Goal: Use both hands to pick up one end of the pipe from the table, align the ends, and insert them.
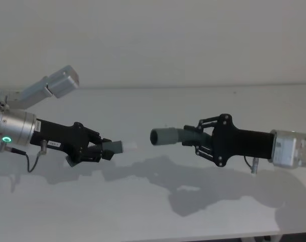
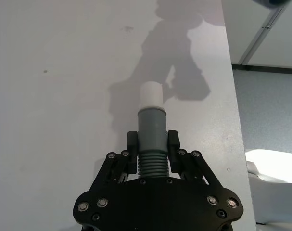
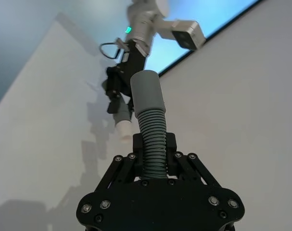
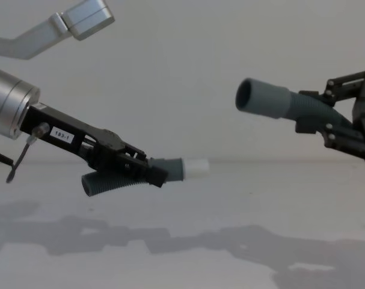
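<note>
Both pickups look done: above the table's [image 1: 142,206] middle, the left gripper [image 1: 106,150] pinches the white-tipped hose piece [image 1: 114,147], the right gripper [image 1: 195,138] the cuffed hose piece [image 1: 168,136]. White tip [image 4: 197,168] and hollow cuff [image 4: 263,96] face each other, well apart; aligning and inserting remain.

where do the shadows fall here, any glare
Head view: soft shadows of the left gripper and right gripper lie on the table nearer the robot, no glare. Left wrist view: a grey shadow lies beyond the pipe and its white tip. Chest view: faint shadows under both grippers.
</note>
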`<state>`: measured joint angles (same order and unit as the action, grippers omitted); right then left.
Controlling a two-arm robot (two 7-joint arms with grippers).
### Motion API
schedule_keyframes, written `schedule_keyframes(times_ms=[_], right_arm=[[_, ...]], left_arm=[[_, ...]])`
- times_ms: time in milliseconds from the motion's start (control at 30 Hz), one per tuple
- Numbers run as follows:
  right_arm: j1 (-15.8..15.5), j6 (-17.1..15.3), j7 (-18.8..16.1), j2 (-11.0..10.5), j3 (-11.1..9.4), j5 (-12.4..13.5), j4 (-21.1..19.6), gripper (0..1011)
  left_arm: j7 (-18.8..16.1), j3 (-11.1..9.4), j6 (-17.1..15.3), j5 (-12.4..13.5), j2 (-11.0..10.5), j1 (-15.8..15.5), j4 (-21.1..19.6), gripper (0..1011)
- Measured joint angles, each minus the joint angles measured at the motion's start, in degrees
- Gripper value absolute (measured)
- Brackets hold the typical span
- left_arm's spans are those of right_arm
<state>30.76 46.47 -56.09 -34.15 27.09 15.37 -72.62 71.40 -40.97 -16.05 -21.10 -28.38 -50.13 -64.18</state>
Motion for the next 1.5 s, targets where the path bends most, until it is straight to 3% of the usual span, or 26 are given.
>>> schedule_keyframes(times_ms=[233, 500, 1500], right_arm=[[1.7, 4.1, -2.8, -0.3, 1.2, 0.2, 1.6, 232], [2.1, 6.1, -2.7, -0.2, 1.2, -2.7, 2.1, 232], [0.7, 3.3, 4.6, 1.1, -0.5, -15.0, 2.1, 232]], left_arm=[[0.0, 0.0, 0.0, 0.0, 0.0, 0.0, 0.0, 330], [0.0, 0.0, 0.0, 0.0, 0.0, 0.0, 0.0, 330], [0.0, 0.0, 0.0, 0.0, 0.0, 0.0, 0.0, 330]])
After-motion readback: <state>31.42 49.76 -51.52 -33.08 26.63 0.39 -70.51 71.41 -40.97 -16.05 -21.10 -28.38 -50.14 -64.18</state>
